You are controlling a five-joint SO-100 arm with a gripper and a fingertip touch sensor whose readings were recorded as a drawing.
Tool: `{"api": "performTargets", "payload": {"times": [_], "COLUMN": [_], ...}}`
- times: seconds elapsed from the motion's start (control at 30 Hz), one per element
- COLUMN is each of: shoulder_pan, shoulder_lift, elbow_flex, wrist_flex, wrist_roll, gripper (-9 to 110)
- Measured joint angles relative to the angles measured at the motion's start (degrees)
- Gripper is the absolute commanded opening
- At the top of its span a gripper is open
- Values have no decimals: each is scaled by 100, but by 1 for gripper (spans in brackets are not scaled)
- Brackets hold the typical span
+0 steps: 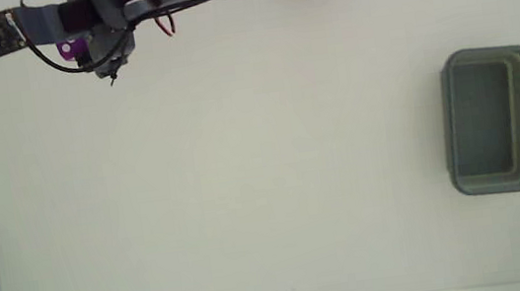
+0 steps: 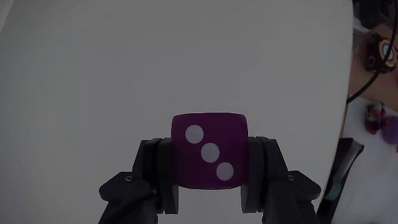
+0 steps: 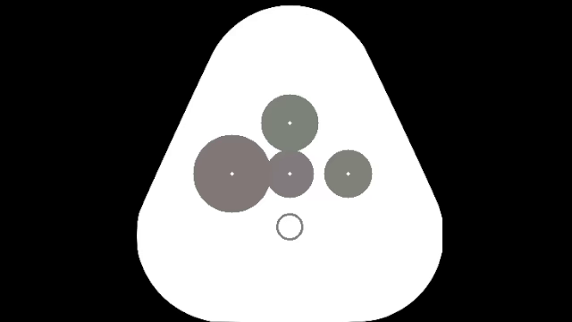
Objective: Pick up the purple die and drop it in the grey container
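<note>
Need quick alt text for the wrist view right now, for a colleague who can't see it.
The gripper clamps the purple die between its dark fingers, three white dots running diagonally across the face toward the camera. Behind it lies the bare white table.

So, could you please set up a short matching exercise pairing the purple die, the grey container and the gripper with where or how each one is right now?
Things:
1. purple die
2. grey container
3. gripper

States:
A. empty, at the right side of the fixed view
B. closed on the die, at the top left of the fixed view
C. clamped between two fingers, three white dots showing

Pairs: 1-C, 2-A, 3-B
</note>
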Motion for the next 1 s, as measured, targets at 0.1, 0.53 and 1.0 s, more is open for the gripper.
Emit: {"api": "performTargets", "payload": {"times": [0.1,0.53,1.0], "shoulder_pan": [0,0,-123], "shoulder_lift": [0,0,0], "elbow_flex": [0,0,0], "wrist_flex": [0,0,0], "wrist_roll": [0,0,0], "gripper": [50,50,50]}}
